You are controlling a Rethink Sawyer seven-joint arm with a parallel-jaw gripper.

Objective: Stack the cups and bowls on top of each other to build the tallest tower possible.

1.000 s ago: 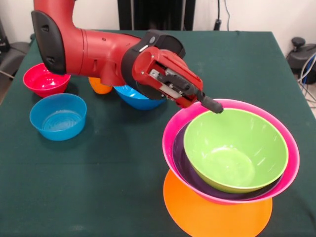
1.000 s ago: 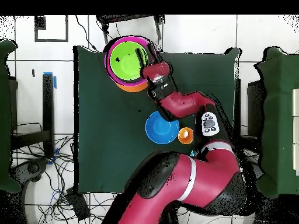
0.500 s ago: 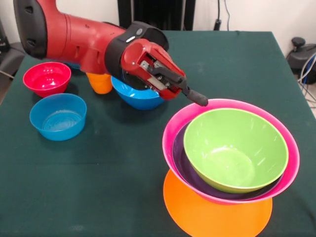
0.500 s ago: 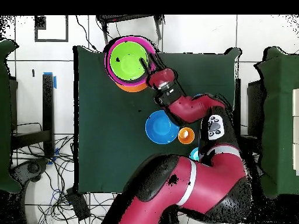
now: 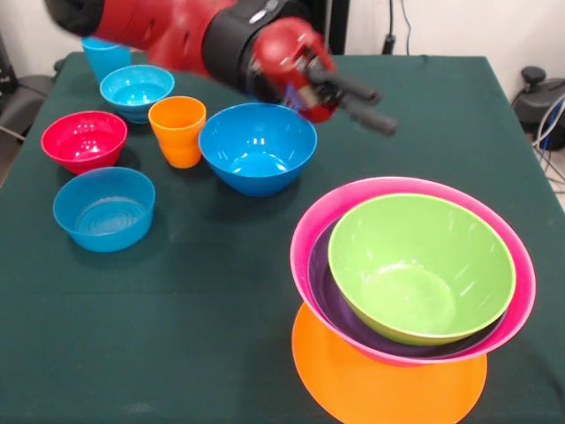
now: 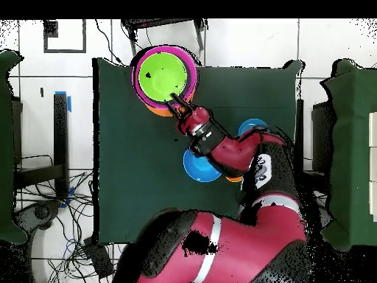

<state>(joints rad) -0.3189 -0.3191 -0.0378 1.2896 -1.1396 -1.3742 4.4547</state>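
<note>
1. The red arm [image 5: 177, 35] has moved away from the tower's rim since half a second ago, uncovering the cups and bowls it had hidden; the hand [image 5: 366, 102] now hangs in the air above the worktop [image 5: 221, 291], beyond the pink bowl's far edge, holding nothing, its two dark fingers [image 5: 375, 121] a narrow gap apart.
2. The tower [image 5: 410, 291] stands at near right: the flat orange bowl [image 5: 380, 389] at the bottom, the pink bowl [image 5: 521, 283] on it, the purple bowl [image 5: 331, 296] inside that, the green bowl [image 5: 424, 265] on top, tilted slightly.
3. The large blue bowl [image 5: 258, 146] sits alone at centre, left of the hand and well apart from the tower.
4. At far left, the red bowl [image 5: 84, 140] sits behind one small light blue bowl [image 5: 104, 208]; the second small blue bowl [image 5: 136, 91] lies farther back.
5. The orange cup [image 5: 177, 131] stands upright just left of the large blue bowl; the light blue cup [image 5: 106, 58] stands at the far-left edge, partly behind the arm.
</note>
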